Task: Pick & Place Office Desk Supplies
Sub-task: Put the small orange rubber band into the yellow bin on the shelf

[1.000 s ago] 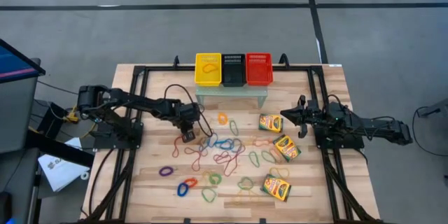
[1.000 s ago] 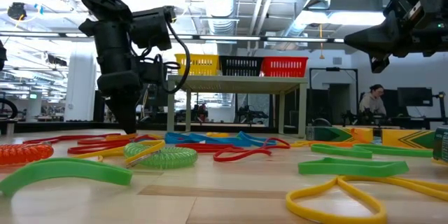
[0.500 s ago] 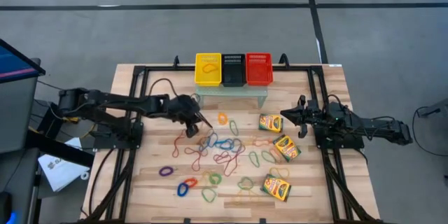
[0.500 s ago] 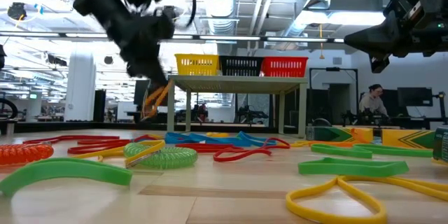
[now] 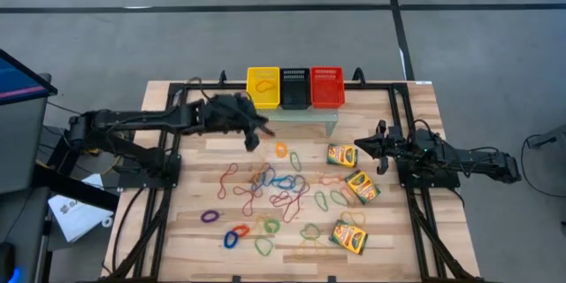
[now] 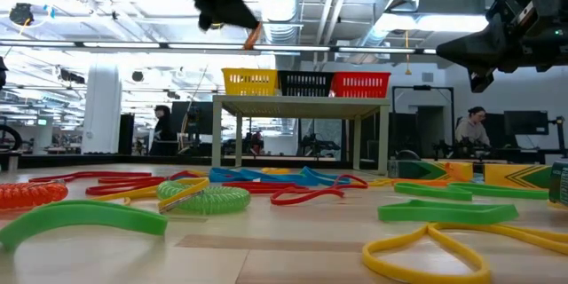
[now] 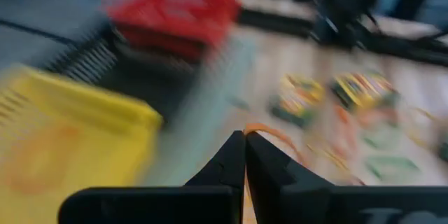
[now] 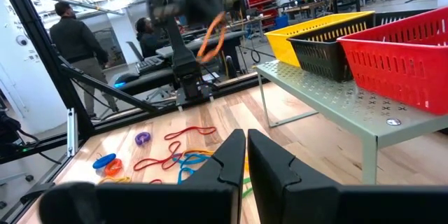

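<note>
Many coloured rubber-band loops [image 5: 276, 190] lie flat across the middle of the wooden table. Three yellow-and-green crayon boxes [image 5: 341, 155], [image 5: 361, 186], [image 5: 350, 237] lie flat on its right part. My left gripper [image 5: 253, 139] is raised high near the yellow basket [image 5: 263, 87] and is shut on an orange rubber band [image 6: 255, 34]. My right gripper [image 5: 360, 148] hovers shut above the table's right side, beside the far crayon box, touching nothing. My left gripper pinches the orange rubber band [image 7: 269, 136] between its two shut fingertips [image 7: 236, 150]. The band is lifted clear of the table and hangs as a slack loop [image 8: 213, 33] from the fingertips.
Yellow, black [image 5: 294, 87] and red [image 5: 327, 86] mesh baskets stand side by side on a small grey-green shelf [image 5: 292, 117] at the table's far edge. An orange loop lies in the yellow one. People show in the room beyond the table.
My left gripper, pointing down at the bands on the table a second ago, has risen high and swung toward the far edge and the yellow basket, tipping more level. The orange band has come up with it, lifted clear of the table. The right arm kept still.
</note>
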You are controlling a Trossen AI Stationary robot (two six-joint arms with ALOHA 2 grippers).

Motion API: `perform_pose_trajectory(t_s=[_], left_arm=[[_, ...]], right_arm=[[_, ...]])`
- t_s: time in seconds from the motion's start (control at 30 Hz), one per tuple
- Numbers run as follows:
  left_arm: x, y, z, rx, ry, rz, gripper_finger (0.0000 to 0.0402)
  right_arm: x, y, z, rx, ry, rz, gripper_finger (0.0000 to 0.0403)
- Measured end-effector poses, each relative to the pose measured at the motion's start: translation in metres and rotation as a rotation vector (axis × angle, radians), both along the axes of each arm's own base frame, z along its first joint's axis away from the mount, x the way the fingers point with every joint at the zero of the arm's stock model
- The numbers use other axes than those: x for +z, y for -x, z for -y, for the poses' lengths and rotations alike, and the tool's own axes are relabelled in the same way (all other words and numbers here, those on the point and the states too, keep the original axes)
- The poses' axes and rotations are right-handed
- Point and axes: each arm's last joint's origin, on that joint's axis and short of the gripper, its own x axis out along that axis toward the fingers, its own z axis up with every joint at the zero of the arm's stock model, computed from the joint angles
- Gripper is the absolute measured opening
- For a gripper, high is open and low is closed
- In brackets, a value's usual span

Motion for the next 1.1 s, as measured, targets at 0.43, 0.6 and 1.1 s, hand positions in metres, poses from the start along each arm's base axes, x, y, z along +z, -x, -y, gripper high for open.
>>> perform_pose_trajectory(t_s=[0.43, 0.6, 1.1], left_arm=[[0.05, 0.009, -0.078, 0.231, -0.214, 0.02, 0.0], [0.032, 0.001, -0.105, 0.28, -0.205, -0.06, 0.0], [-0.02, -0.019, -0.134, 0.316, -0.15, -0.253, 0.0031]], right_arm=[[0.0, 0.0, 0.0, 0.0, 0.0, 0.0, 0.0017], [0.0, 0.0, 0.0, 0.0, 0.0, 0.0, 0.0017], [0.0, 0.0, 0.0, 0.001, 0.0, 0.0, 0.0017]])
